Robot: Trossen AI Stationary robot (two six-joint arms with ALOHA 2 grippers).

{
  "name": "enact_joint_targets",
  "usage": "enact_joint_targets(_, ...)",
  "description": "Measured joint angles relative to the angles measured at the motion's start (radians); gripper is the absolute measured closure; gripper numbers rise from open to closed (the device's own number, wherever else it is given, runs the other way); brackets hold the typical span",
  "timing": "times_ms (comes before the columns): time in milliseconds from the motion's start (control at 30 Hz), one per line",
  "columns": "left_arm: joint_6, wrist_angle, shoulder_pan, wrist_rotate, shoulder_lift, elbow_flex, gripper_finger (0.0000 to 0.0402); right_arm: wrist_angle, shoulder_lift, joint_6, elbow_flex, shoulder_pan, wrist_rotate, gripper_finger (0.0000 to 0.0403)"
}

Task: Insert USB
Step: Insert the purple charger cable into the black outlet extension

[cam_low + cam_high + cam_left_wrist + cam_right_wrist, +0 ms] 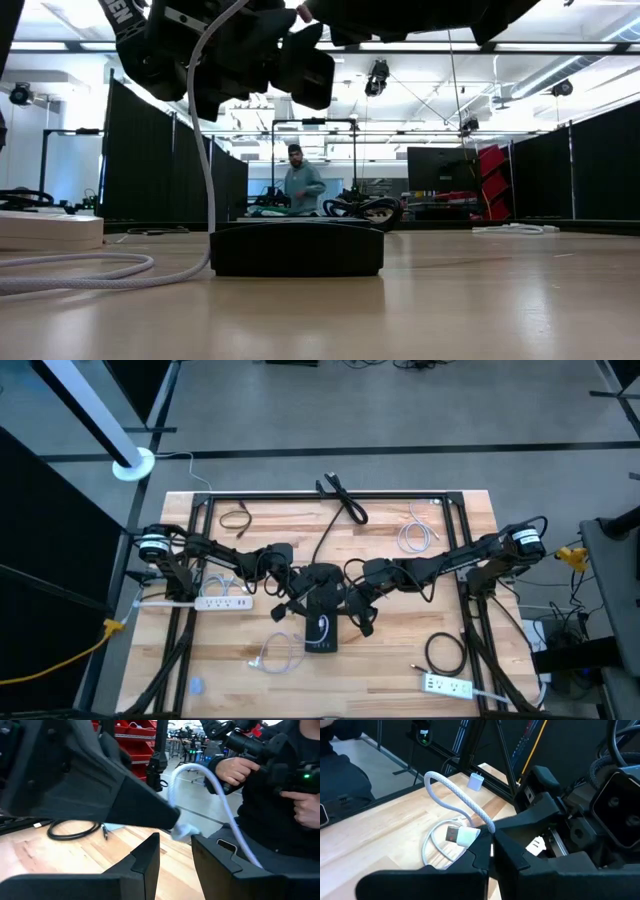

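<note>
A white USB cable ends in a white plug with a metal tip. My right gripper is shut on that plug above the table's middle. The cable's slack loops lie on the wood. A black box rests flat on the table under both grippers; it is also in the low view. My left gripper stands open, facing the right one, fingertips just short of the plug. I cannot tell whether it touches the plug. My right gripper pinches the white plug's housing at its cable end between its two fingertips. The metal tip sticks out free past the fingers. The plug is lifted clear of the table, and the cable arches away and hangs slack down to the wood.
A white power strip lies left of the box, another at the near right. Black cable coils, a white cable and a small white charger lie about. A person sits beyond the table.
</note>
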Motion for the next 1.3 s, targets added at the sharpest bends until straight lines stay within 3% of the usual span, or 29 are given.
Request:
enact_joint_targets(633, -0.006, -0.009, 0.0, 0.009, 0.002, 0.0, 0.0299, 0.0, 0.0, -0.025, 0.0, 0.0, 0.022, 0.0403)
enact_joint_targets(867, 0.007, -0.024, 0.001, 0.025, 0.002, 0.0, 0.0348, 0.0, 0.0, -0.024, 0.0, 0.0, 0.009, 0.0403)
enact_joint_targets(1300, 0.032, -0.048, 0.002, 0.037, 0.002, 0.0, 0.0348, -0.003, 0.0, 0.07, 0.02, 0.0, 0.013, 0.0402)
